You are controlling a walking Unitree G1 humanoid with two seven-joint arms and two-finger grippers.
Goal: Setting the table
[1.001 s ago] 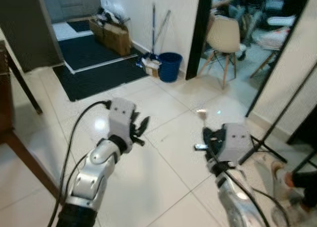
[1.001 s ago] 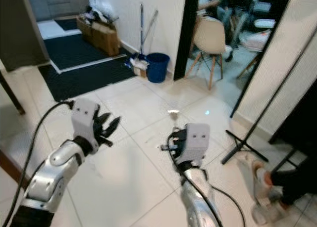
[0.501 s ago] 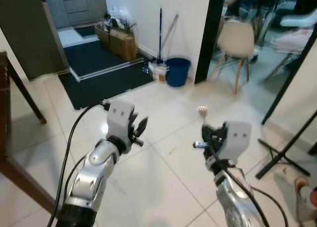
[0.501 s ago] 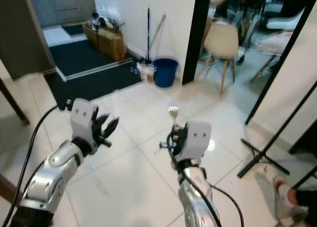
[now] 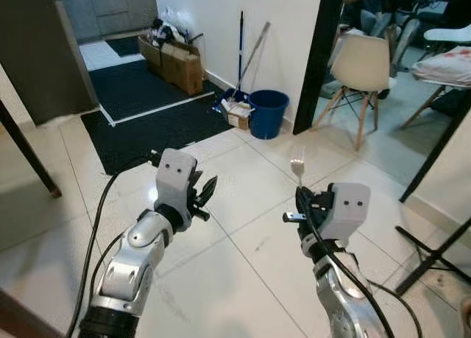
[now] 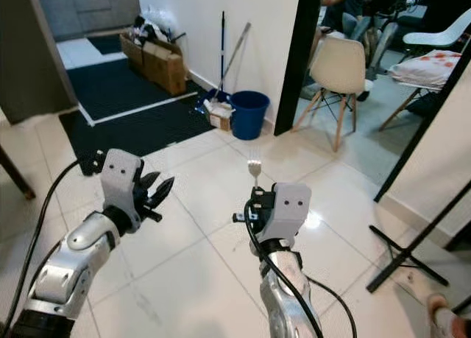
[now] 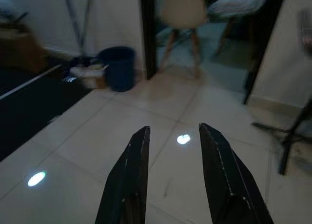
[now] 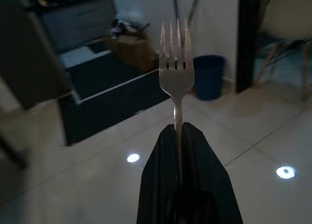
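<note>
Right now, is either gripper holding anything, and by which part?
The right gripper holds a fork by its handle, tines pointing forward and away from the fingers. The left gripper is open, holding nothing.

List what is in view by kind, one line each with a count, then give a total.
Forks: 1, the fork held by the right gripper
Blue buckets: 1, the bucket
Cream chairs: 1, the chair
Cardboard boxes by the wall: 2, the boxes
Dark floor mats: 3, the mats
Total: 8

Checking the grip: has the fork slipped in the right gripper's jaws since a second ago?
Cannot tell: no earlier wrist picture. The fork points forward from the right gripper, jaws shut on its handle.
</note>
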